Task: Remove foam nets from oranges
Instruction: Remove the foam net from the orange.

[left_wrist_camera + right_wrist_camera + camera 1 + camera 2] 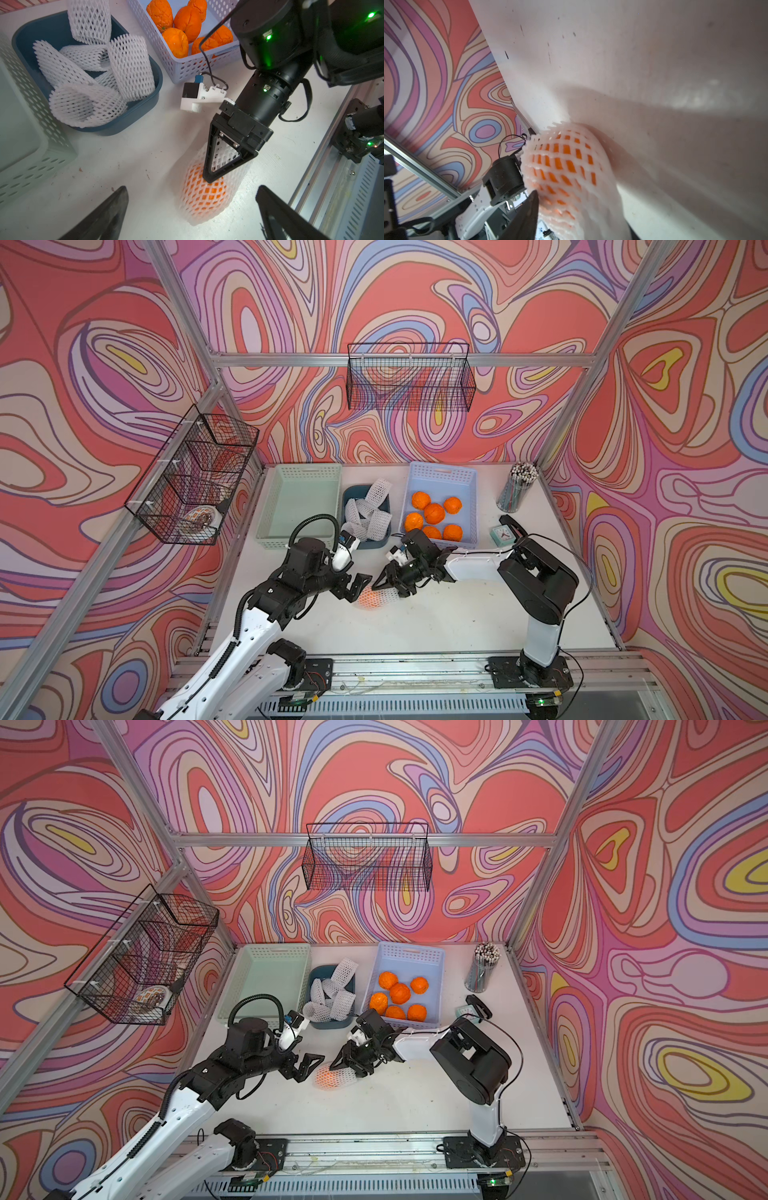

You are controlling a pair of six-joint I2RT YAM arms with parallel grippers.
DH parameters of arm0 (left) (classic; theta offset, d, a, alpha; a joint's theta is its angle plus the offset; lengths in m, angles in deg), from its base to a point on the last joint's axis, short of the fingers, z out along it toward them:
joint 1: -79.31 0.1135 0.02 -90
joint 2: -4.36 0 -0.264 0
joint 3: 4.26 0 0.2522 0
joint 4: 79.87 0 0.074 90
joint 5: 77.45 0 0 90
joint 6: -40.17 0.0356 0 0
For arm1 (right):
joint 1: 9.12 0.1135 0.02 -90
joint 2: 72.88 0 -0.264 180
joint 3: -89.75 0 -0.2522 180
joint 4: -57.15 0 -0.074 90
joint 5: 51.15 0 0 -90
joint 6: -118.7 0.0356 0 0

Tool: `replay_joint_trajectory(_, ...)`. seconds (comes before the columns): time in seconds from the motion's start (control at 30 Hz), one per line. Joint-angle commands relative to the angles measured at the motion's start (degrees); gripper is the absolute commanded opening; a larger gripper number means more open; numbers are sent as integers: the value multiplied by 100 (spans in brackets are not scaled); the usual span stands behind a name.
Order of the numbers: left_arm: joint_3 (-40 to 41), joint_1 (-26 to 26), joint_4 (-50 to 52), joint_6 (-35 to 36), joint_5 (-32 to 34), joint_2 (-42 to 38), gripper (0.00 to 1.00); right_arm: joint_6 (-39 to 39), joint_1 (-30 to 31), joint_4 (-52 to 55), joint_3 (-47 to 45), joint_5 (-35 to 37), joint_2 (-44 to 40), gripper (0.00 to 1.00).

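One netted orange (368, 599) lies on the white table (436, 622) between the two arms, in front of the bins. Its foam net (195, 207) runs past the fruit toward the right arm. Right gripper (388, 591): both top views place it low over that loose end, but too small to read the jaws. The left wrist view shows one triangular finger (216, 158) laid across the net, the other hidden behind the sleeve. The right wrist view alone looks along the sleeve: foam lies between the jaws, blurred at the near end, with the fruit filling the far end. Whether the foam is actually pinched cannot be told. Left gripper (359, 589): open wide, just beside the fruit's end in both top views. Its own wrist view shows its fingers (112, 207) standing to either side of the netted orange, apart from it. Behind, empty nets (365, 512) are heaped in a dark blue bin (378, 544), one overhanging the rim, and six bare oranges (434, 513) sit in a lavender basket (442, 468). The left wrist view confirms both and adds the lumpy skin. Only the top views take in the pencil cup (517, 489), the small clock (503, 534) and the wire baskets (409, 377) on the walls.
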Motion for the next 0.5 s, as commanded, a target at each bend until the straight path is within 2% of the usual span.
replay_joint_trajectory(0.0, 123, 32, -122, 43, -142, 81, 95, -356, 37, 762, 263, 50, -161, 41)
replay_joint_trajectory(0.23, 208, 26, -241, 81, -228, 163, 93, -994, 36, 2002, 920, 41, -132, 31)
replay_joint_trajectory(0.4, 118, 31, -188, 205, -472, 384, 91, -1236, 32, 2393, 1266, 2, -114, 25)
replay_joint_trajectory(0.47, 82, 27, -178, 254, -583, 467, 91, -1280, 11, 2435, 1334, -52, -107, 18)
